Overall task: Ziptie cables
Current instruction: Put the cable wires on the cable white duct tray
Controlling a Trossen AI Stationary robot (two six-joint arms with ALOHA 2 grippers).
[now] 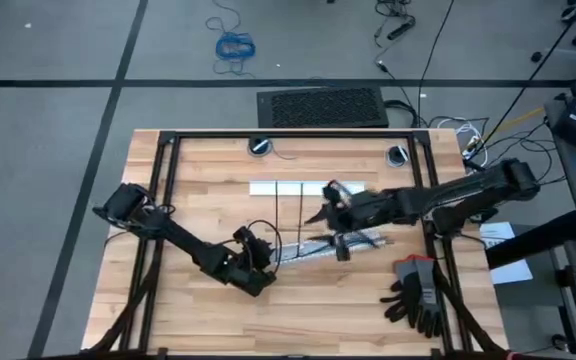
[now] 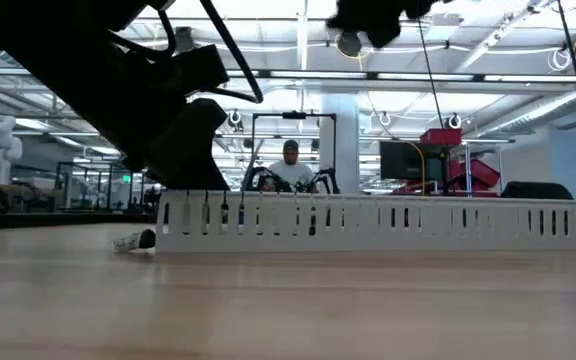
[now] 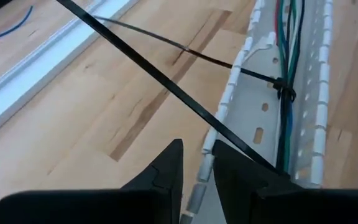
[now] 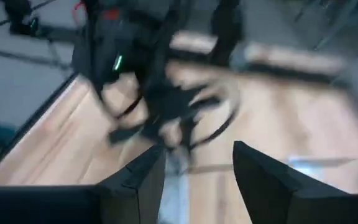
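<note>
Left claw (image 3: pixel 196 171) sits with fingers slightly spread, gripping nothing. From it, the cables (image 3: pixel 289 74) lie at about 1 o'clock in the white slotted duct (image 3: pixel 253 118), long axis running away from me. One ziptie (image 3: pixel 166 78) crosses at 11 o'clock toward the bundle. I judge my left arm nearer. Right claw (image 4: pixel 194 165), spread, hovers above the bench (image 1: pixel 208 170).

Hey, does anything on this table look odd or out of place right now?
A pair of black work gloves lies on the table's near right corner, apart from the wires and duct. Otherwise nothing stands out.
</note>
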